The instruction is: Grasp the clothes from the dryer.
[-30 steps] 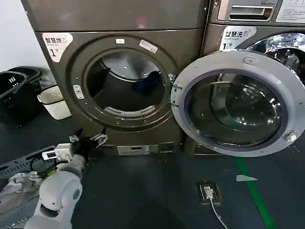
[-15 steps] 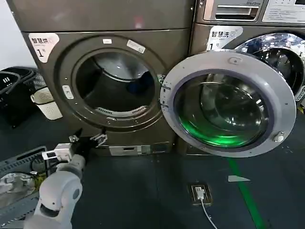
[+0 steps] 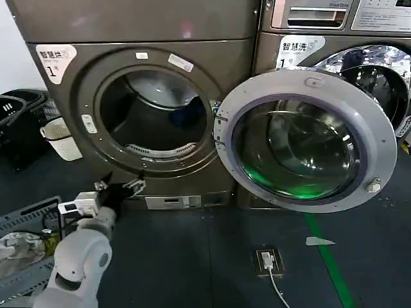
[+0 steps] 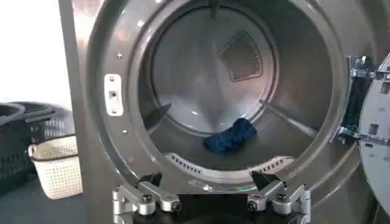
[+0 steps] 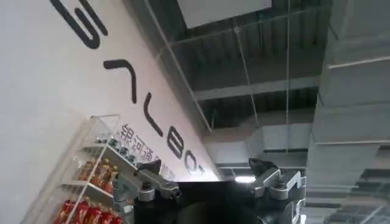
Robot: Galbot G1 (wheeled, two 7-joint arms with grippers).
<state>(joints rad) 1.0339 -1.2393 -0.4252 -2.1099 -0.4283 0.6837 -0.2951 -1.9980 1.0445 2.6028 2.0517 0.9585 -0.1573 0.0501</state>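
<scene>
The dryer (image 3: 151,102), a bronze-brown front-loading machine, stands with its round mouth uncovered. Its grey-rimmed glass door (image 3: 305,140) is swung out to the right, covering much of a second machine (image 3: 340,38) beside it.

From the head view, the left gripper (image 3: 121,188) hangs low in front of the dryer, below the mouth and outside the drum. Its fingers are spread apart and hold nothing. In this view the drum interior is dark, with only a dim bluish patch at the back right.

The left wrist view looks straight into the steel drum. There the clothes (image 4: 230,135), a small navy bundle, lie on the drum floor, a little right of centre and well back from the rim. The left gripper's two fingertips (image 4: 158,199) show below the mouth, wide apart, clear of the clothes.

The right wrist view points upward at a ceiling and a wall with lettering. The right gripper (image 5: 210,185) is spread apart and empty.

A white basket (image 3: 63,138) sits on the floor left of the dryer, half hidden by it, with a dark basket (image 3: 19,125) beyond, cut off at the edge.
</scene>
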